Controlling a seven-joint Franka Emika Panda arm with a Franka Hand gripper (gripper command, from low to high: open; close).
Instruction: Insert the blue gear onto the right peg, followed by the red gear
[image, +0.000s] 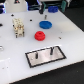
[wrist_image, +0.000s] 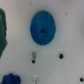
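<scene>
The blue gear (image: 45, 23) lies flat on the white table (image: 70, 35), behind the red gear (image: 39, 35), which also lies flat. In the wrist view the blue gear (wrist_image: 42, 28) fills the middle, its dark centre hole showing. Nearer the camera sits the black-rimmed pale plate (image: 45, 59) with two upright pins; the right peg (image: 51, 50) is bare. My gripper (image: 51, 9) hangs at the back of the scene, above and just behind the blue gear, holding nothing. Its fingers are too blurred to read and do not show in the wrist view.
A pale blocky fixture (image: 18, 26) stands towards the exterior view's left. In the wrist view a green shape (wrist_image: 2, 32) and a darker blue object (wrist_image: 10, 78) sit near the gear. The table's front edge meets dark floor (image: 70, 75).
</scene>
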